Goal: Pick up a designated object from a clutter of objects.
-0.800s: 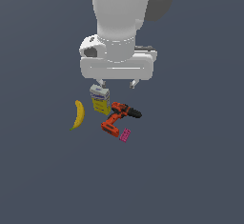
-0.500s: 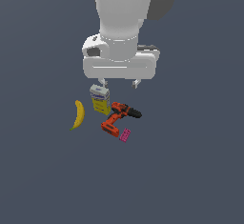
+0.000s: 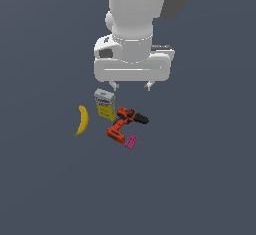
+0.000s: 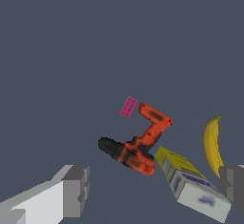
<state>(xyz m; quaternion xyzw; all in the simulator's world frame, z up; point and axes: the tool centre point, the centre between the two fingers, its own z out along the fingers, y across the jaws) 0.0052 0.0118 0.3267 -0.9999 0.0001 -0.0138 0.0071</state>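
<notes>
The curved yellow banana (image 3: 82, 120) with a greenish tip lies flat on the grey floor at the exterior view's left of the clutter; it also shows in the wrist view (image 4: 212, 146). My gripper (image 3: 131, 85) hangs open and empty above the white-and-yellow carton box (image 3: 105, 103) and the orange-and-black drill (image 3: 124, 123), well above the floor and to the exterior view's right of the banana. In the wrist view both grey fingertips (image 4: 76, 189) stand wide apart, with the drill (image 4: 138, 147) and box (image 4: 190, 182) between them.
A small pink studded block (image 3: 131, 141) lies beside the drill's base; it also shows in the wrist view (image 4: 128, 106). The carton box stands upright between banana and drill. Plain dark grey floor (image 3: 200, 179) surrounds the group.
The arm and gripper have moved a little toward the exterior view's right and slightly up. The objects have not moved.
</notes>
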